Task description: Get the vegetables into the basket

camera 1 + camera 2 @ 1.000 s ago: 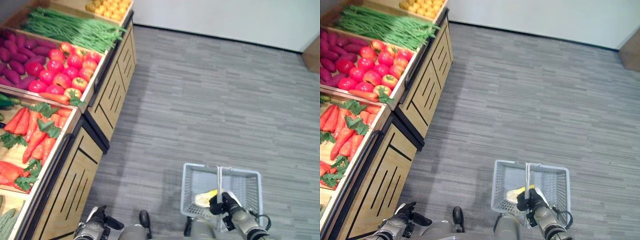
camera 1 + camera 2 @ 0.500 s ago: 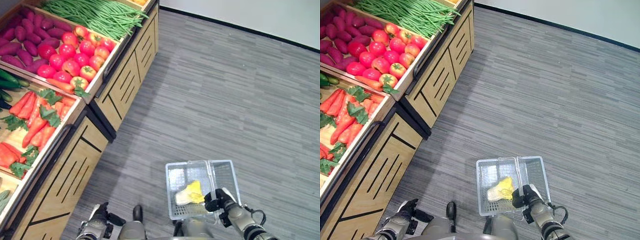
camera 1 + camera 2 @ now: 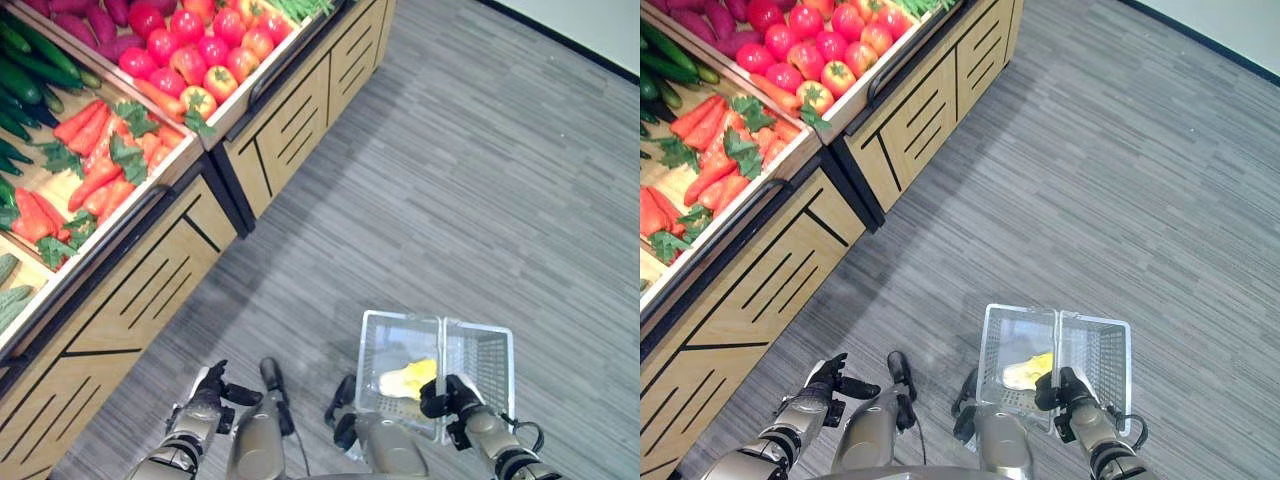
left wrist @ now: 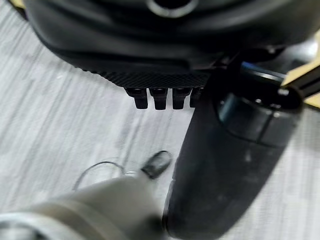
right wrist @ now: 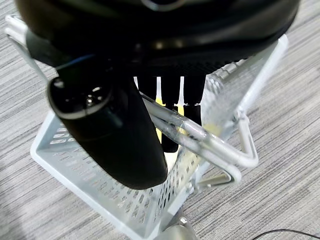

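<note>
A pale grey plastic basket [image 3: 486, 362] hangs low over the floor by its handle [image 5: 212, 144], with my right hand [image 3: 455, 398] shut round that handle. Inside the basket lies a yellow and white leafy vegetable [image 3: 408, 379]. My left hand [image 3: 208, 394] hangs at my lower left with relaxed fingers and holds nothing. On the wooden produce stand [image 3: 150, 290] to the left lie carrots [image 3: 98, 172] with green tops, red tomatoes [image 3: 190, 55] and dark green cucumbers [image 3: 25, 62]. The stand is well apart from both hands.
Purple sweet potatoes [image 3: 78, 8] lie at the stand's far end. Dark rails run along the stand's front edge [image 3: 130, 225]. Grey plank floor [image 3: 480, 180] stretches to the right and ahead of the basket.
The whole picture has shifted, so the camera moved; the stand now shows closer at the upper left. My right hand keeps hold of the basket handle. My left hand shows further into view.
</note>
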`<state>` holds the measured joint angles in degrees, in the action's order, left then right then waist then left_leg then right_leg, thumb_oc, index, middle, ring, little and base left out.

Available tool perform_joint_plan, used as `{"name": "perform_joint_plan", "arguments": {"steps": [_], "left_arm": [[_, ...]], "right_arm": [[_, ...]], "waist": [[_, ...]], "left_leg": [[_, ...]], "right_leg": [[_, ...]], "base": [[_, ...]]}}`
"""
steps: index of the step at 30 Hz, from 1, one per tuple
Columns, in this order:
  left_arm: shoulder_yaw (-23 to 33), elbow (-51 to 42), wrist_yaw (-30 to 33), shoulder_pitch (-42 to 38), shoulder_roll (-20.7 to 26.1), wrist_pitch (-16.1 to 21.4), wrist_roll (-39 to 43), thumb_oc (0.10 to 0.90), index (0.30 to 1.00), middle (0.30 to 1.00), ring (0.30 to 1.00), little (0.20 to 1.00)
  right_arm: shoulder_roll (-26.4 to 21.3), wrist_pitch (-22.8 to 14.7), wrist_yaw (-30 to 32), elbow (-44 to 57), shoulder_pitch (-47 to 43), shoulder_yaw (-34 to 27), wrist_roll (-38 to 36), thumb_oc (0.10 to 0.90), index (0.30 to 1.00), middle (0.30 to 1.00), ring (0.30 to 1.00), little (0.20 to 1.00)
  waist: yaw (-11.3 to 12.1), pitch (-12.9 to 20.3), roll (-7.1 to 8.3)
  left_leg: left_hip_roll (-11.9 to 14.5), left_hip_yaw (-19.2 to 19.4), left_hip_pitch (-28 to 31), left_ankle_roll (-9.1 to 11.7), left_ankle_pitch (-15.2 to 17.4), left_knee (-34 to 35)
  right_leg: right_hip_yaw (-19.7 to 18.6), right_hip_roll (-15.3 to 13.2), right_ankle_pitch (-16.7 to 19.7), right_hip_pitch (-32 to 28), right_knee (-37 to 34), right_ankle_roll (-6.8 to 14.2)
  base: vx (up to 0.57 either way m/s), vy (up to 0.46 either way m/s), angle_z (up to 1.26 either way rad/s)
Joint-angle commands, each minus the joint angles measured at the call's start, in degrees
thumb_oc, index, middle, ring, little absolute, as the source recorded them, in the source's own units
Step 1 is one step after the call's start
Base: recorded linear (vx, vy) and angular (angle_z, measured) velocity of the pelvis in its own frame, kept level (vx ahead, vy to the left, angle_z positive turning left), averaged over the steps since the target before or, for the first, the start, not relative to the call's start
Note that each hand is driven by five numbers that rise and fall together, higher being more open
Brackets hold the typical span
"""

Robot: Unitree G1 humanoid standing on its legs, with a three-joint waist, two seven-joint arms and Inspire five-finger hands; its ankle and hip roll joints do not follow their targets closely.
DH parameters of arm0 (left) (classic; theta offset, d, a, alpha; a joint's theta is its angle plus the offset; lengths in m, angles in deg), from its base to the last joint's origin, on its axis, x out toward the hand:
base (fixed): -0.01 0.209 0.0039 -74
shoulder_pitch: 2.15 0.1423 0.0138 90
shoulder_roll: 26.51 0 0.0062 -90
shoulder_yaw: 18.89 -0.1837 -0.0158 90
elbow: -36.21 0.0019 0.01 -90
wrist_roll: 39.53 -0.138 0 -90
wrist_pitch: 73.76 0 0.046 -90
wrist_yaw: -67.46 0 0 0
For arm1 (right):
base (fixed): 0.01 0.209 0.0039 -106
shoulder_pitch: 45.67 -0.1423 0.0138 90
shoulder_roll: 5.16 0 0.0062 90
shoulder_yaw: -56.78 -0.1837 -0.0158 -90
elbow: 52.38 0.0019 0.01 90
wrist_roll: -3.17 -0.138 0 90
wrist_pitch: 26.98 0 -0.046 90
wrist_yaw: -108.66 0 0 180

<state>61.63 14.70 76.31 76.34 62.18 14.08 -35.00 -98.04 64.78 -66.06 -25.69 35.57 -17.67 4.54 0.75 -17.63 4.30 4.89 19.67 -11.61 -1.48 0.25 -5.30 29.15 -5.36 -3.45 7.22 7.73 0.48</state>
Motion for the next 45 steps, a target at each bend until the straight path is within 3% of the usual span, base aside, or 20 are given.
{"name": "perform_joint_plan", "arguments": {"steps": [1,6,10,12,13,14,16,19,24,26,28,31,33,34,35,36,38,40,42,45], "left_arm": [[-1.85,1.69,0.30,2.37,2.27,-0.38,-3.25,0.900,1.000,1.000,1.000,1.000],[-1.46,1.82,0.22,2.52,3.06,-0.41,-3.88,0.900,1.000,1.000,1.000,1.000],[-1.52,1.03,0.04,2.67,3.31,-0.25,-3.83,0.900,1.000,1.000,1.000,1.000],[-1.69,0.38,0.00,2.88,3.50,-0.23,-4.09,0.900,1.000,1.000,1.000,1.000],[-1.63,-0.05,0.00,3.30,3.43,-0.15,-3.91,0.900,1.000,1.000,1.000,1.000],[-1.63,-0.06,0.00,3.32,3.42,-0.15,-3.91,0.900,1.000,1.000,1.000,1.000],[-1.26,0.52,0.24,3.41,3.38,0.14,-3.76,0.900,1.000,1.000,1.000,1.000],[-0.87,1.30,0.70,3.32,3.56,0.32,-3.08,0.900,1.000,1.000,1.000,1.000],[0.06,2.05,1.09,3.35,3.82,0.53,-1.35,0.900,1.000,1.000,1.000,1.000],[0.00,2.07,0.96,3.24,3.75,0.56,-1.20,0.900,1.000,1.000,1.000,1.000],[0.34,2.39,1.03,2.57,3.40,0.61,1.11,0.900,1.000,1.000,1.000,1.000],[0.59,2.82,1.12,1.74,2.71,0.64,3.16,0.900,1.000,1.000,1.000,1.000],[0.39,3.02,1.06,0.93,1.76,0.73,3.70,0.900,1.000,1.000,1.000,1.000],[0.29,2.94,0.79,0.78,1.19,0.75,3.59,0.900,1.000,1.000,1.000,1.000],[0.28,2.60,0.46,1.01,1.03,0.57,3.36,0.900,1.000,1.000,1.000,1.000],[-0.13,2.37,0.22,1.07,0.84,0.43,2.52,0.900,1.000,1.000,1.000,1.000],[-0.47,2.07,-0.23,1.59,0.65,0.18,1.49,0.900,1.000,1.000,1.000,1.000],[-0.86,2.00,-0.30,1.68,0.54,0.07,1.17,0.900,1.000,1.000,1.000,1.000],[-1.08,1.81,-0.27,1.72,0.40,0.01,0.65,0.900,1.000,1.000,1.000,1.000],[-1.14,2.12,-0.21,1.72,1.14,0.05,-0.67,0.900,1.000,1.000,1.000,1.000]], "right_arm": [[-1.75,0.40,0.11,0.83,5.66,0.91,1.87,0.400,0.300,0.300,0.300,0.300],[-0.80,0.46,-0.38,1.51,4.75,2.20,3.10,0.400,0.300,0.300,0.300,0.300],[-0.49,0.52,-0.61,1.50,4.94,1.86,2.96,0.400,0.300,0.300,0.300,0.300],[-0.62,0.46,-0.84,1.61,5.19,1.81,2.91,0.400,0.300,0.300,0.300,0.300],[-0.71,0.46,-1.05,1.58,5.59,1.94,2.86,0.400,0.300,0.300,0.300,0.300],[-0.71,0.46,-1.05,1.58,5.60,1.94,2.86,0.400,0.300,0.300,0.300,0.300],[-0.64,0.43,-1.22,1.08,5.36,1.79,2.57,0.400,0.300,0.300,0.300,0.300],[-0.22,0.37,-1.51,0.86,5.38,2.16,2.97,0.400,0.300,0.300,0.300,0.300],[0.13,0.33,-2.12,0.60,6.17,2.19,3.05,0.400,0.300,0.300,0.300,0.300],[0.17,0.28,-2.18,0.47,6.40,2.13,2.98,0.400,0.300,0.300,0.300,0.300],[0.17,0.13,-1.89,-0.11,6.23,2.67,3.02,0.400,0.300,0.300,0.300,0.300],[-0.43,-0.26,-1.09,0.66,6.03,2.95,2.04,0.400,0.300,0.300,0.300,0.300],[-1.09,-0.32,-0.97,0.14,5.99,2.50,1.66,0.400,0.300,0.300,0.300,0.300],[-1.80,-0.36,-0.86,-0.11,5.92,2.05,1.76,0.400,0.300,0.300,0.300,0.300],[-1.97,-0.18,-1.02,-0.63,5.84,1.96,1.70,0.400,0.300,0.300,0.300,0.300],[-2.56,-0.29,-1.11,-0.67,5.98,1.76,2.08,0.400,0.300,0.300,0.300,0.300],[-2.45,0.11,-1.56,-1.52,6.12,2.13,2.85,0.400,0.300,0.300,0.300,0.300],[-2.41,0.19,-1.48,-1.77,6.40,2.01,2.82,0.400,0.300,0.300,0.300,0.300],[-1.97,0.43,-1.29,-2.18,6.44,1.70,2.78,0.400,0.300,0.300,0.300,0.300],[-0.73,0.66,-1.30,-2.89,6.31,1.25,2.89,0.400,0.300,0.300,0.300,0.300]], "waist": [[0.29,2.97,-0.49],[1.60,4.22,0.00],[1.86,4.32,0.13],[1.45,4.02,0.05],[1.22,3.73,-0.38],[1.25,3.74,-0.40],[1.68,4.29,-1.30],[2.16,4.22,-0.97],[1.95,5.35,0.90],[1.85,5.63,0.99],[1.89,6.90,1.43],[0.99,6.97,0.98],[-0.38,6.65,0.65],[-1.45,6.24,0.30],[-1.66,6.30,0.20],[-2.29,6.50,-0.05],[-2.52,7.36,-0.79],[-2.66,7.62,-1.04],[-2.60,7.64,-1.16],[-2.17,6.68,-0.19]], "left_leg": [[-1.54,-0.58,2.63,0.67,4.50,-2.03],[-3.98,-1.07,4.85,-1.10,5.11,0.84],[-5.58,-2.73,6.24,-2.87,6.78,0.61],[-6.49,-4.48,7.29,-3.96,7.63,0.00],[-6.74,-6.04,8.23,-4.41,7.55,0.03],[-6.73,-6.01,8.25,-4.41,7.54,0.06],[-6.16,-6.69,8.59,-4.33,5.89,1.82],[-5.22,-8.66,9.54,-3.50,5.16,1.82],[-4.25,-13.55,10.55,-1.69,4.11,3.12],[-4.11,-15.15,10.44,-1.22,3.73,3.18],[-1.44,-19.02,9.84,0.92,0.87,5.62],[0.97,-21.54,8.25,3.17,-2.13,6.98],[1.02,-19.45,6.31,3.13,-3.23,6.86],[0.95,-13.39,5.90,2.83,-2.77,5.73],[0.64,-11.31,6.03,2.85,-2.51,5.49],[1.25,-5.16,6.37,2.83,-1.44,4.60],[0.86,-3.35,7.39,3.35,0.40,4.33],[0.92,-2.57,7.43,3.60,-0.72,5.88],[0.15,-3.41,7.75,3.19,-1.13,7.11],[-1.31,-4.19,7.81,1.16,2.41,4.26]], "right_leg": [[-8.39,-7.03,0.73,-0.78,2.86,5.60],[-9.82,-8.02,4.21,-1.87,0.91,7.35],[-10.22,-9.82,5.70,-1.55,6.36,8.25],[-13.00,-10.19,6.86,-0.15,12.73,8.16],[-17.10,-8.40,7.86,1.67,14.70,7.67],[-17.13,-8.37,7.88,1.68,14.69,7.66],[-20.03,-7.52,10.43,3.31,6.79,7.23],[-24.65,-7.46,13.31,4.06,-1.84,8.65],[-31.28,-3.58,9.83,3.38,-3.46,8.25],[-31.11,-3.30,7.18,2.54,-3.14,7.78],[-28.37,-1.12,3.47,1.87,-1.88,5.61],[-23.02,-0.05,1.17,0.77,-1.05,3.89],[-19.71,-0.67,1.40,-0.55,-2.81,3.56],[-17.59,-1.66,1.97,-1.59,-3.78,3.81],[-17.31,-1.76,2.31,-1.72,-4.20,3.95],[-16.14,-2.08,2.77,-2.20,-5.17,4.07],[-15.32,-1.83,2.42,-3.08,-6.55,4.52],[-14.44,-1.92,2.53,-3.34,-7.09,4.58],[-13.91,-2.54,2.62,-3.02,-6.03,4.85],[-15.53,-4.92,2.79,-3.08,-3.64,5.83]], "base": [[0.09,0.248,-0.21],[0.06,0.217,-0.03],[0.04,0.200,0.12],[0.03,0.150,0.21],[0.01,0.075,0.29],[0.00,0.044,0.60],[-0.05,-0.023,0.71],[0.00,-0.179,0.36],[0.08,-0.302,0.66],[0.09,-0.368,0.84],[0.12,-0.665,0.93],[0.05,-0.473,0.84],[-0.05,-0.231,1.36],[-0.05,-0.018,1.65],[-0.05,-0.004,1.58],[-0.01,0.033,0.84],[0.02,0.066,0.44],[0.00,0.110,0.37],[0.02,0.224,0.36],[0.03,0.317,0.00]]}}
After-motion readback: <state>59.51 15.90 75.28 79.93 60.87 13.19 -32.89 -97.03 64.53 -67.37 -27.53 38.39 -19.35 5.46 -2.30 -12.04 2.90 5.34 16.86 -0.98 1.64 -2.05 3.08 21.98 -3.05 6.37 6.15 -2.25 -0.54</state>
